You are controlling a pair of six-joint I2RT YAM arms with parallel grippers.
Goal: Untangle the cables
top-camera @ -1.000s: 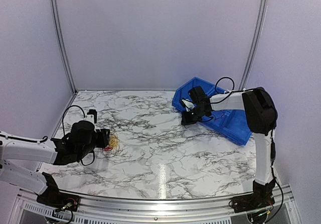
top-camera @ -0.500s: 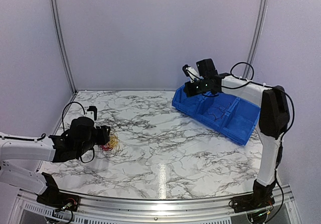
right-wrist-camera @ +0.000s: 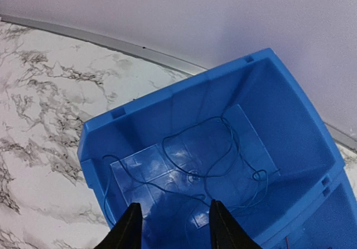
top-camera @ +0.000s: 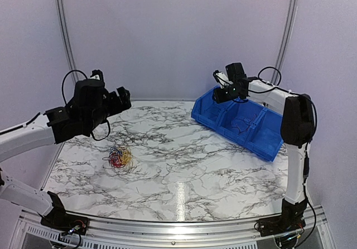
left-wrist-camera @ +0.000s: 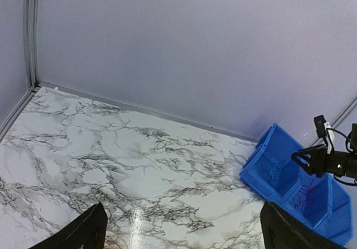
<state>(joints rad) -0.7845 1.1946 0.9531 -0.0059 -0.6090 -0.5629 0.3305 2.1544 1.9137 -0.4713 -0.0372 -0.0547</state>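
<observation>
The left pincer (top-camera: 124, 99) hangs released, its fingers spread wide on nothing, high above the white marble-patterned surface (top-camera: 184, 165). Below it lies the small tangle of red, blue and yellow thin cables (top-camera: 119, 157). The right pincer (right-wrist-camera: 174, 229), parted and empty, hovers over the blue plastic compartment bin (right-wrist-camera: 290, 109), whose end compartment holds a loose thin blue wire (right-wrist-camera: 193, 173).

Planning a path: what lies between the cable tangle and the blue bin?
Only bare marble table, from cable tangle to blue bin, in the top view.
</observation>
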